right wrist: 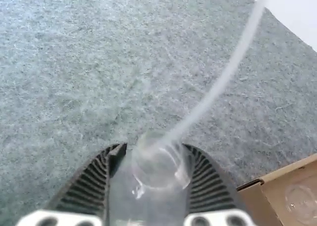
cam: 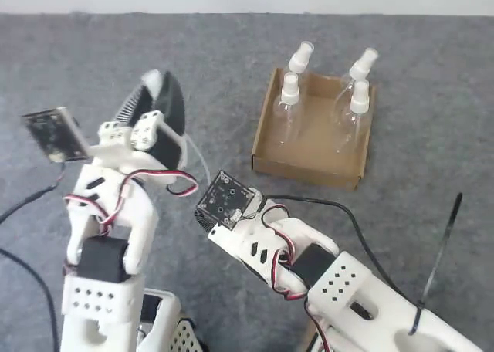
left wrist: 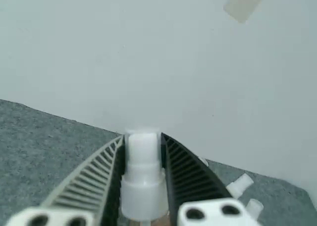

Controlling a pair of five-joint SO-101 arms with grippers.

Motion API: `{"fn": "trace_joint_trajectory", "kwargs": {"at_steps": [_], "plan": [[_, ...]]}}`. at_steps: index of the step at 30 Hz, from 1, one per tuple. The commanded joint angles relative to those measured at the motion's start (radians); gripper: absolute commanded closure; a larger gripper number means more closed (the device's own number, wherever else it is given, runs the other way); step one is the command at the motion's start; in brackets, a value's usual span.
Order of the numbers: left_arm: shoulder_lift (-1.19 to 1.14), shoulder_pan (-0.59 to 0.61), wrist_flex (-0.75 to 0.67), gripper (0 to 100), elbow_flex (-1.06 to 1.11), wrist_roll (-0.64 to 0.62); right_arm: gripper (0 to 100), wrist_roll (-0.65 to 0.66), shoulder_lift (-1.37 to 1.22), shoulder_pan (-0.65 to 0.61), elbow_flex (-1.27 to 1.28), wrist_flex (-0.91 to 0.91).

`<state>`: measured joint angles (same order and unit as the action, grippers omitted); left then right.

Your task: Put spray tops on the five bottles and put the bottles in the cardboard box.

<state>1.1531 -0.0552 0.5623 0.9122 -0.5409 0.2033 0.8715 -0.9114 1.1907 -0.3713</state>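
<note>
In the high view, the left claw [cam: 160, 86] is sitting at about 10 o'clock from the middle of the grey mat [cam: 401, 213], raised off the surface. It is gripping a white spray top [cam: 153, 80] between its ribbed fingers. The left wrist view is showing this closely: the spray top [left wrist: 143, 171] is standing upright between the two fingers of the left claw [left wrist: 142, 137], with both pressing against its sides and a pale wall [left wrist: 148, 52] behind it. A thin clear tube [cam: 202, 155] is hanging from the spray top, running down toward 5 o'clock, toward the right arm's wrist.

The right arm is coming in from 5 o'clock in the high view. In the right wrist view, the right claw [right wrist: 154, 149] is clamping a clear bottle [right wrist: 153, 186] by the neck, one finger on each side and the open mouth facing the camera. The tube [right wrist: 223, 77] is slanting down to this mouth, and its end is lying at the opening. Whether it is already inside cannot be told.

The cardboard box [cam: 305, 169] is lying at about 1 o'clock from the middle of the mat, well apart from both claws. Four capped bottles [cam: 287, 116] are standing upright inside it, two along its 9 o'clock wall and two along its 3 o'clock wall, each wearing a white top. A corner of the cardboard box [right wrist: 282, 196] is showing just beside the right claw in the right wrist view.
</note>
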Motion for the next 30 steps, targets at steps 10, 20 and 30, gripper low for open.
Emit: {"fn": "trace_joint_trajectory", "kwargs": {"at_steps": [10,20,30], "plan": [[0.023,-0.02,-0.028,99,0.016,0.044,99.3,-0.012,0.042,-0.004,-0.014,0.015],[0.018,0.091,-0.025,99,0.025,0.097,99.3,-0.003,0.041,0.071,-0.011,0.013],[0.025,0.15,-0.023,99,0.237,0.232,84.0,-0.002,0.031,0.068,-0.038,0.013]]}}
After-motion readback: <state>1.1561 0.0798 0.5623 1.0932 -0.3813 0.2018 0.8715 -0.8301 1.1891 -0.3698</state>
